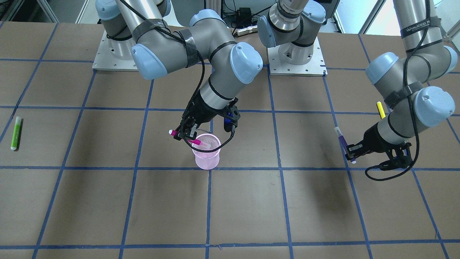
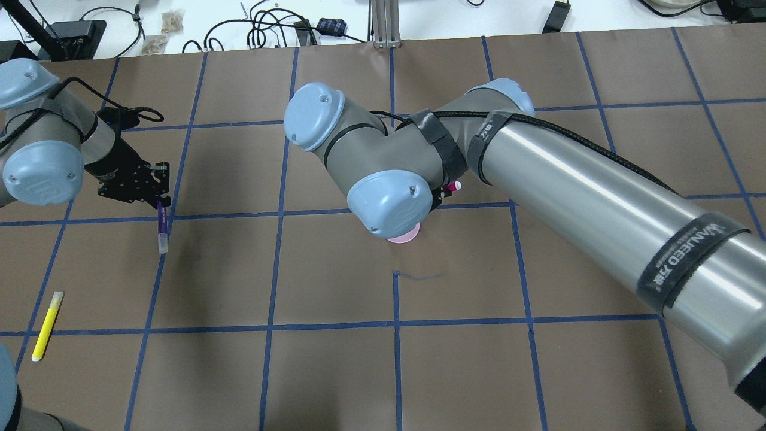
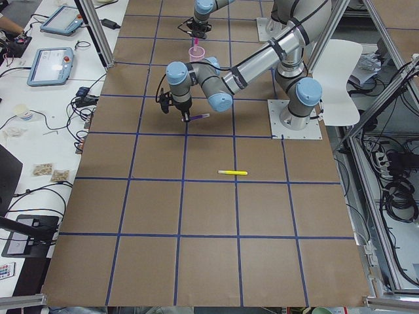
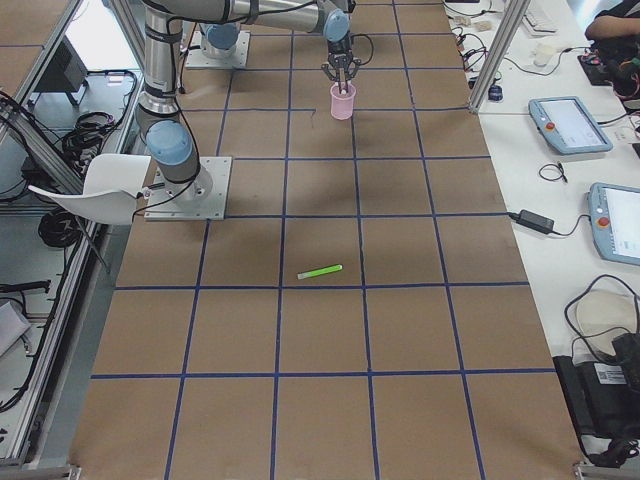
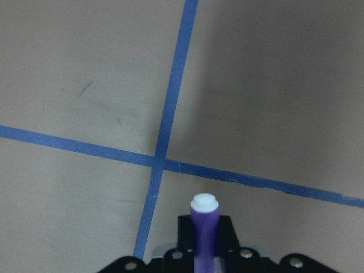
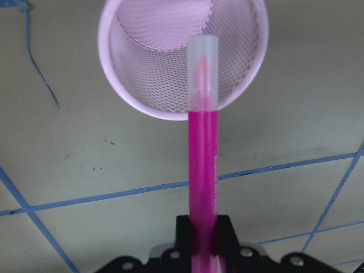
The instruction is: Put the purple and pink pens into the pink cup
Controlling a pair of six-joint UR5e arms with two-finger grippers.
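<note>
The pink mesh cup (image 1: 206,158) stands upright near the table's middle. My right gripper (image 1: 187,136) is shut on the pink pen (image 1: 196,141), which is tilted with its clear-capped tip over the cup's rim. In the right wrist view the pen (image 6: 203,165) points into the cup's mouth (image 6: 142,68). My left gripper (image 1: 354,151) is shut on the purple pen (image 1: 340,138), held above the bare table far from the cup. It also shows in the overhead view (image 2: 161,227) and the left wrist view (image 5: 205,227). My right elbow hides most of the cup in the overhead view (image 2: 404,237).
A yellow pen (image 2: 46,325) lies on the table near my left arm's base side. A green pen (image 1: 15,133) lies well out on my right. Blue tape lines grid the brown table.
</note>
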